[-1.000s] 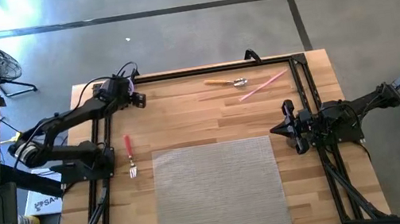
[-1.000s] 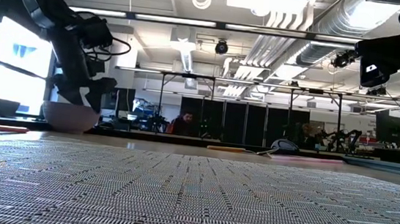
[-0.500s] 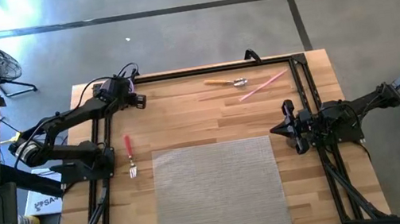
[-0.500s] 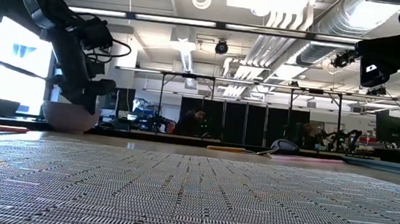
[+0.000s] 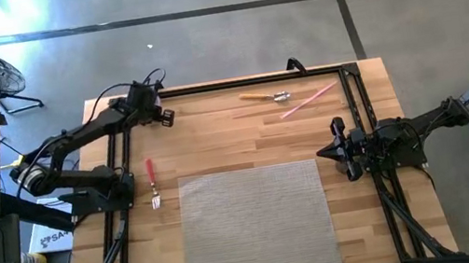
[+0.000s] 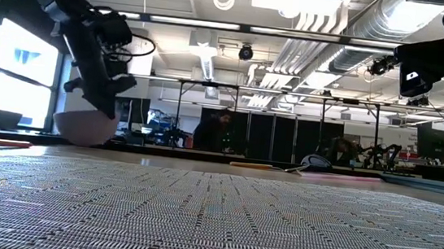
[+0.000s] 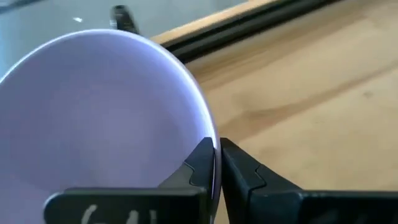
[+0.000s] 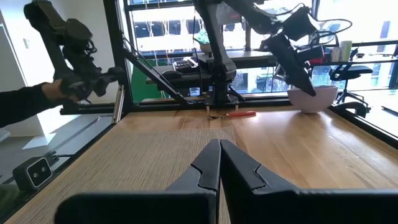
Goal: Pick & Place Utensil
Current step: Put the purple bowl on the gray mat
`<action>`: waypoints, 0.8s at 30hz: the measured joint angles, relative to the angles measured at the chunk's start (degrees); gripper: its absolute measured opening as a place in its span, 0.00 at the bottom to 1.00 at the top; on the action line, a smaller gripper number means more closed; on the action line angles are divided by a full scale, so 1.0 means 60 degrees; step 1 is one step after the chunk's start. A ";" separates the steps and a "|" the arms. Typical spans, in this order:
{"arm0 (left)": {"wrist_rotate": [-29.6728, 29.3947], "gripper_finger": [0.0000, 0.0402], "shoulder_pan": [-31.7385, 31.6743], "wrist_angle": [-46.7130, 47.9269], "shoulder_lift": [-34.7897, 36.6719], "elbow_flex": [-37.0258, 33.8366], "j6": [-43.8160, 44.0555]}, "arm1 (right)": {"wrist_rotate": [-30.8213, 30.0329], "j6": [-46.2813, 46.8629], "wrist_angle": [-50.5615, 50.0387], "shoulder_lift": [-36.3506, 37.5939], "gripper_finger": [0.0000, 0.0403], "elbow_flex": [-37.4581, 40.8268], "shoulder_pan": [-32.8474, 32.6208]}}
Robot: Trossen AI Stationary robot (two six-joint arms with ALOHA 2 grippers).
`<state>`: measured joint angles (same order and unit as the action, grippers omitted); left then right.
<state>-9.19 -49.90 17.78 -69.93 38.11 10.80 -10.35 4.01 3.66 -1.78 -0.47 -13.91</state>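
My wooden table (image 5: 217, 139) carries a woven mat (image 5: 256, 222), a red-handled fork (image 5: 151, 178), a spoon (image 5: 267, 97) and a pink stick (image 5: 308, 100).

Left gripper (image 5: 151, 104) at table's far left corner; right gripper (image 5: 334, 149) at right edge beside woven mat (image 5: 258, 223). Red-handled fork (image 5: 153, 181) left of mat — wooden-handled spoon (image 5: 265, 97) and pink stick (image 5: 309, 100) far side.

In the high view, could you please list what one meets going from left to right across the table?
Left gripper holding the bowl → red-handled fork → woven mat → wooden-handled spoon → pink straw-like stick → right gripper.
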 joint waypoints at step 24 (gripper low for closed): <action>-0.0342 0.01 0.8738 0.1953 -0.0307 0.2158 0.2183 | 0.0000 0.0000 0.0000 0.0000 0.00 0.0000 -0.0002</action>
<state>-11.25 2.53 29.50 -71.77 51.06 23.90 -10.35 4.01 3.66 -1.78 -0.47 -13.92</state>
